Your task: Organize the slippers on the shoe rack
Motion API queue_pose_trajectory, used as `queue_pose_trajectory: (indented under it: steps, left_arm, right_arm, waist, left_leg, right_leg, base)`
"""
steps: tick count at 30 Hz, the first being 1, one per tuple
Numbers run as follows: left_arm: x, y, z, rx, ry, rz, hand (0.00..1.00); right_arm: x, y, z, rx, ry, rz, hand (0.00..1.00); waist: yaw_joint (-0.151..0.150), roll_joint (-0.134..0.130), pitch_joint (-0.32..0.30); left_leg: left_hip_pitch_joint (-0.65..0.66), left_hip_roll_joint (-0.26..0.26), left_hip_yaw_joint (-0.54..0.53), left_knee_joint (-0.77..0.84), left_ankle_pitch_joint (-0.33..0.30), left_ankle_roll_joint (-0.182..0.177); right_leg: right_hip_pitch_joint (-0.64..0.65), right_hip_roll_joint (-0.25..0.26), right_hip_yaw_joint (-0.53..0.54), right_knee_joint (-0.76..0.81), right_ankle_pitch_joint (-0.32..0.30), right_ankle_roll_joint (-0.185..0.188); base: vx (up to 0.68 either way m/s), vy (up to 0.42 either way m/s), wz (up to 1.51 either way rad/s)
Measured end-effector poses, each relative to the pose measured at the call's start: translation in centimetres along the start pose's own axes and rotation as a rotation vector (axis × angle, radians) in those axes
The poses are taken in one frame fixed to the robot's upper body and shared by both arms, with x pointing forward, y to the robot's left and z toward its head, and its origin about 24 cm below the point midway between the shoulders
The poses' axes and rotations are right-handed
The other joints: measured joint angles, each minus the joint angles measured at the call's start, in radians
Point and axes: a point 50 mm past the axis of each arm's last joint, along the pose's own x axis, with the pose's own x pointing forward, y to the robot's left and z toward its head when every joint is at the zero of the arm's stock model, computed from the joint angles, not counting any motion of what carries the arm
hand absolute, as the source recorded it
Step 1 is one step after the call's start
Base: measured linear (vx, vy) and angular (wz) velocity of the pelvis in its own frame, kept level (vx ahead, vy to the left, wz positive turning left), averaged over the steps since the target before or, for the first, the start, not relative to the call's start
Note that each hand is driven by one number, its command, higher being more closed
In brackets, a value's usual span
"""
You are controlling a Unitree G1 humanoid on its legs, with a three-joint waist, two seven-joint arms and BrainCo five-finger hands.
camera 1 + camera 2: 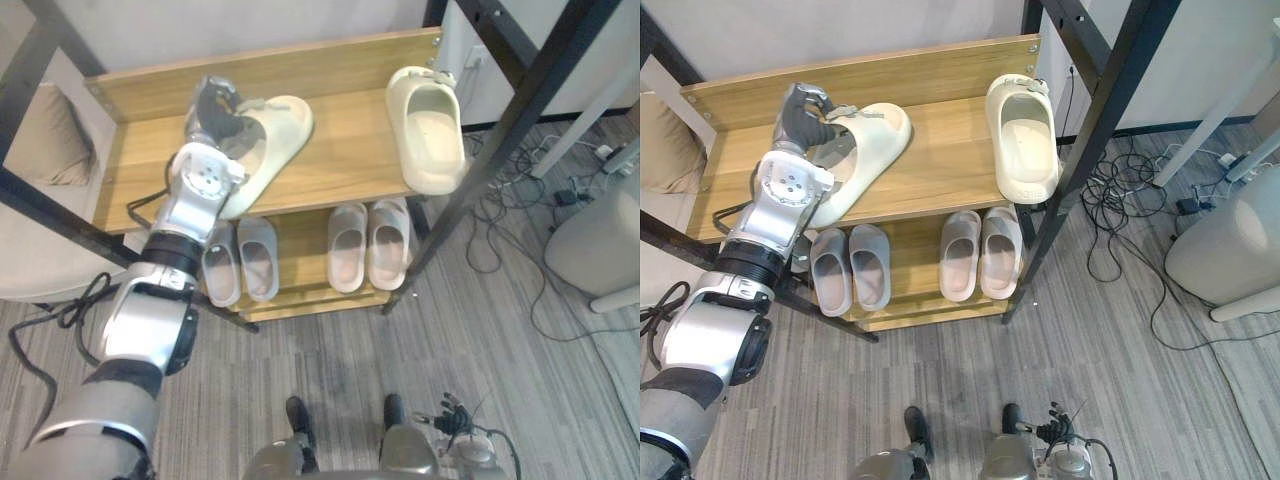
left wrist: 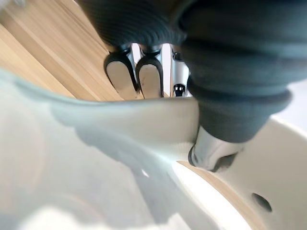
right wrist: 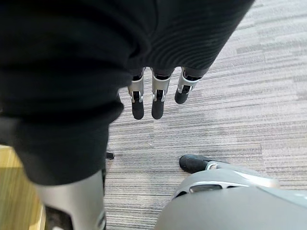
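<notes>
On the top shelf (image 1: 940, 175) the left hand (image 1: 805, 115) clamps a cream slipper (image 1: 870, 145) lying askew, well apart from its mate (image 1: 1025, 140); the right hand (image 3: 157, 98) hangs slack-fingered above the floor (image 3: 249, 105). Pairing step, probably: next, turn it parallel and set it beside the mate.

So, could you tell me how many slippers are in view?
6: on the top shelf, one cream slipper in the left hand and another; on the lower shelf, two pale pairs. Others may be hidden.
</notes>
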Motion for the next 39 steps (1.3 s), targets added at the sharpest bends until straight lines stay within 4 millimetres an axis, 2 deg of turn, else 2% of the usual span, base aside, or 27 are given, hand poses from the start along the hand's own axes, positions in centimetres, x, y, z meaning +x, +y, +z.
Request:
queue_pose_trajectory:
  steps: [5, 8, 22, 23, 29, 39]
  left_arm:
    - [-0.2, -1.3, 0.6, -0.024, -0.009, -0.021, 1.0]
    - [-0.4, -2.2, 1.0, -0.048, -0.013, -0.035, 1.0]
    - [0.2, -2.0, 2.1, -0.066, -0.028, -0.015, 1.0]
    - [0.3, -1.9, 2.2, -0.066, -0.03, -0.013, 0.0]
    - [0.7, -0.9, 2.4, -0.093, -0.028, 0.034, 0.0]
    - [0.7, -0.6, 2.3, -0.125, -0.015, 0.046, 0.0]
  right_arm:
    - [0.0, -0.4, -0.2, 0.028, 0.01, -0.018, 0.0]
    - [0.0, -0.5, -0.3, 0.027, 0.013, -0.02, 0.0]
    - [0.0, -1.3, -0.6, 0.022, 0.021, -0.055, 0.0]
    - [-0.1, -1.3, -0.6, 0.022, 0.021, -0.055, 0.0]
    - [-0.1, -1.2, -1.0, 0.022, 0.035, -0.052, 0.0]
    - [-0.1, -1.1, -0.9, 0.022, 0.028, -0.049, 0.0]
  waist:
    - [-0.027, 0.017, -0.001]
    - [-0.032, 0.028, -0.002]
    - [-0.044, 0.05, -0.006]
    - [-0.044, 0.05, -0.005]
    - [-0.045, 0.049, -0.005]
    - [-0.046, 0.045, -0.002]
  left_leg:
    - [0.005, 0.0, 0.003, 0.0, -0.001, 0.0]
    - [0.007, 0.001, 0.01, 0.0, -0.005, 0.001]
    - [-0.007, 0.009, 0.029, 0.0, -0.016, -0.005]
    - [-0.009, 0.01, 0.03, 0.0, -0.016, -0.005]
    - [-0.025, 0.009, 0.053, 0.0, -0.02, 0.0]
    - [-0.025, 0.01, 0.051, 0.0, -0.019, 0.0]
  right_leg:
    - [0.007, 0.001, 0.004, -0.012, 0.009, 0.0]
    - [0.006, 0.002, 0.009, -0.016, 0.011, 0.0]
    - [-0.013, 0.013, 0.039, -0.041, 0.024, 0.0]
    - [-0.017, 0.013, 0.041, -0.04, 0.024, 0.0]
    - [-0.054, 0.013, 0.071, -0.025, 0.024, 0.0]
    - [-0.053, 0.015, 0.067, -0.024, 0.024, 0.0]
  base:
    - [-0.01, -0.002, -0.02]
    - [-0.03, -0.002, -0.06]
    - [-0.01, -0.003, -0.06]
    - [-0.02, -0.005, -0.1]
    - [-0.01, 0.002, -0.11]
    - [0.0, -0.001, 0.0]
